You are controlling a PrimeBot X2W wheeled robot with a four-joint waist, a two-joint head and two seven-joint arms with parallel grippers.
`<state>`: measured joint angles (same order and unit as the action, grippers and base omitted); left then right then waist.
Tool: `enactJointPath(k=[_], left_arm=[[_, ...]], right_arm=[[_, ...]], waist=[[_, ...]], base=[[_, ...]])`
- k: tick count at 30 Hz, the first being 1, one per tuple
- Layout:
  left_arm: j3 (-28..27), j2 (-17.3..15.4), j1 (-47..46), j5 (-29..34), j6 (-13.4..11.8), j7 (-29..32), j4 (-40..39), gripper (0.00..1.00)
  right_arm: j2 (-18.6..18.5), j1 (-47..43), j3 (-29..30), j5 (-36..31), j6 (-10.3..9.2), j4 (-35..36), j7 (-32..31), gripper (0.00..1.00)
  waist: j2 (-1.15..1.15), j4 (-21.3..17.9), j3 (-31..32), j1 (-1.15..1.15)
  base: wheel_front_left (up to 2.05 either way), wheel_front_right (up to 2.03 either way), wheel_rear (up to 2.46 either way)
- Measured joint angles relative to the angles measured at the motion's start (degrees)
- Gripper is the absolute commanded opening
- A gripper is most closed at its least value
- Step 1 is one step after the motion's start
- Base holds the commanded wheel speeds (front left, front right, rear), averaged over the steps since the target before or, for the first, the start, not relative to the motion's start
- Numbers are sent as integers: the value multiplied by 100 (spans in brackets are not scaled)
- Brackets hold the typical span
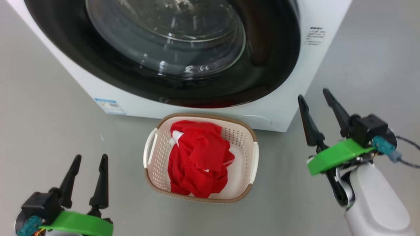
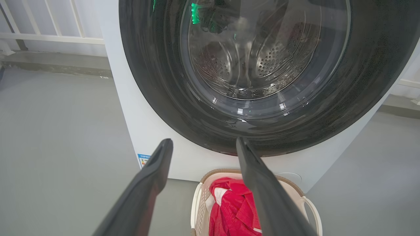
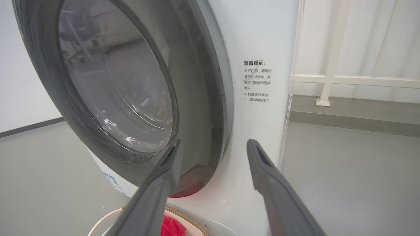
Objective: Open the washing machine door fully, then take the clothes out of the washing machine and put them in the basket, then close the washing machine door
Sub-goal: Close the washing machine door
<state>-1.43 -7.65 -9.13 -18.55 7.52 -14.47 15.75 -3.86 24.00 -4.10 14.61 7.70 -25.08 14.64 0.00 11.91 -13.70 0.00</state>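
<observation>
The clothes [image 1: 200, 157] lie in the basket [image 1: 203, 115], at 6 o'clock under the door [image 1: 272, 65], which looks shut. The left end effector [image 1: 91, 157] and right end effector [image 1: 312, 93] stand apart, empty.

Red clothes [image 1: 198, 157] in basket [image 1: 160, 154] before closed washing machine door [image 1: 164, 42]

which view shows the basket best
The head view: the whole basket is seen from above, with rim, both handles and the red clothes inside. The left wrist view shows its far part, cut off at the bottom edge. The right wrist view catches a bit of rim and handle.
</observation>
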Motion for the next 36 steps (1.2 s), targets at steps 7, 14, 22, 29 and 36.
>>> enactJointPath(k=[7,14,22,29,36], left_arm=[[-11,-96,243,2,0,0,35,100],[-2,-225,353,-3,0,0,34,100],[-20,-253,523,-23,0,0,-1,100],[-134,-257,664,-16,0,0,-14,100],[-149,-260,740,-16,0,0,-18,100]], right_arm=[[1,-533,-7,8,0,110,0,100],[7,-935,75,13,0,191,0,100],[22,-1332,210,36,0,291,0,100],[24,-1646,314,36,0,346,-1,100],[20,-1911,345,36,0,402,-1,100]], waist=[[0,-240,230,0],[0,-506,405,0],[0,-798,561,0],[0,-1035,703,0],[0,-1221,837,0]], base=[[0,0,0],[0,0,0],[0,0,0],[0,0,0],[0,0,0]])
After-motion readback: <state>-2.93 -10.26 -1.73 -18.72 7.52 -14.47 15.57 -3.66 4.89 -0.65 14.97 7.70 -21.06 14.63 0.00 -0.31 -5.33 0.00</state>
